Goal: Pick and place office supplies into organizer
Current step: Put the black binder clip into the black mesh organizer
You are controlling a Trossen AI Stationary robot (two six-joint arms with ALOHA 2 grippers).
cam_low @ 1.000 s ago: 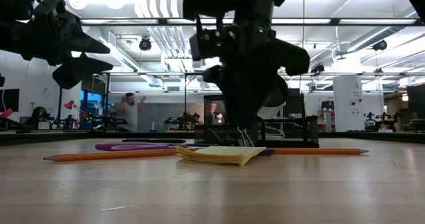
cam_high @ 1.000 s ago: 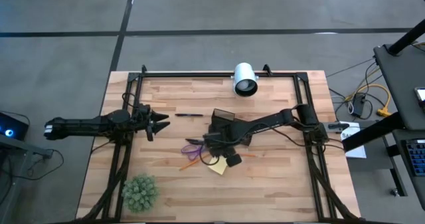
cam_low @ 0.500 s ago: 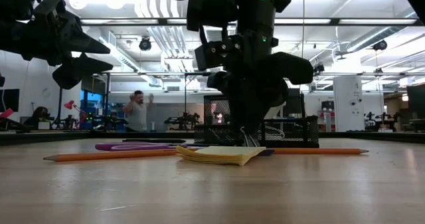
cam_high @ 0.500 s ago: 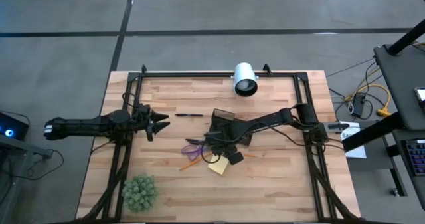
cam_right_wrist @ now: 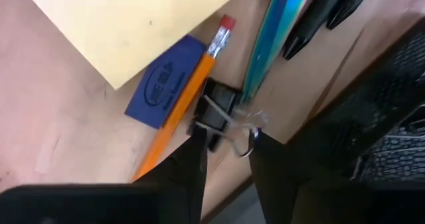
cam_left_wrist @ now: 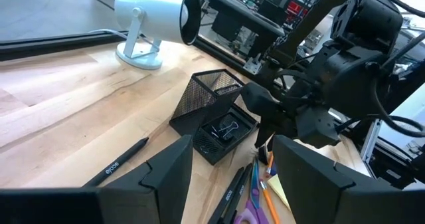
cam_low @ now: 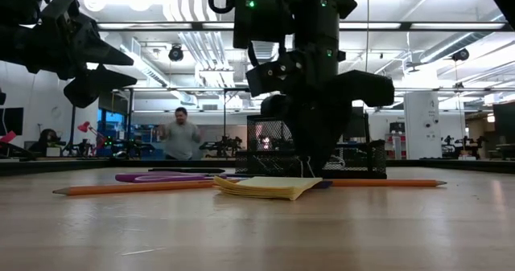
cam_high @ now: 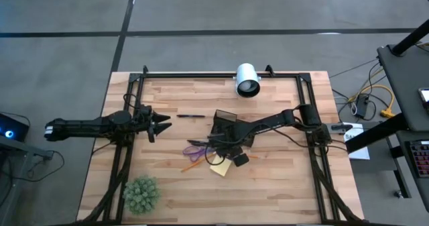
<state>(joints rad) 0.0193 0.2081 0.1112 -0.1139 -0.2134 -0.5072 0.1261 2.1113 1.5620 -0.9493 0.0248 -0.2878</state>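
My right gripper (cam_right_wrist: 229,159) points down over a small black binder clip (cam_right_wrist: 216,114) that lies flat on the table just in front of the black mesh organizer (cam_high: 225,121). Its fingers stand either side of the clip's wire handles. Beside the clip lie an orange pencil (cam_right_wrist: 178,111), a blue eraser (cam_right_wrist: 163,84) and the yellow sticky pad (cam_high: 220,167). The purple scissors (cam_high: 196,146) lie left of them. A black pen (cam_high: 191,115) lies farther back. One clip (cam_left_wrist: 226,127) sits inside the organizer. My left gripper (cam_high: 165,124) hovers open at the table's left. My right gripper comes from above, pointing down, one finger (cam_right_wrist: 189,164) on each side of the binder clip's silver wire handles (cam_right_wrist: 240,129). Whether the fingers touch them, I cannot tell. The clip's black body rests on the table.
A white cylindrical lamp (cam_high: 247,80) stands at the far edge. A fuzzy green plant ball (cam_high: 141,194) sits at the near left corner. A second orange pencil (cam_low: 386,182) lies to the right of the pad. People move in the room beyond the table.
My right gripper has tipped a little while staying over the binder clip. The things on the table have not moved.
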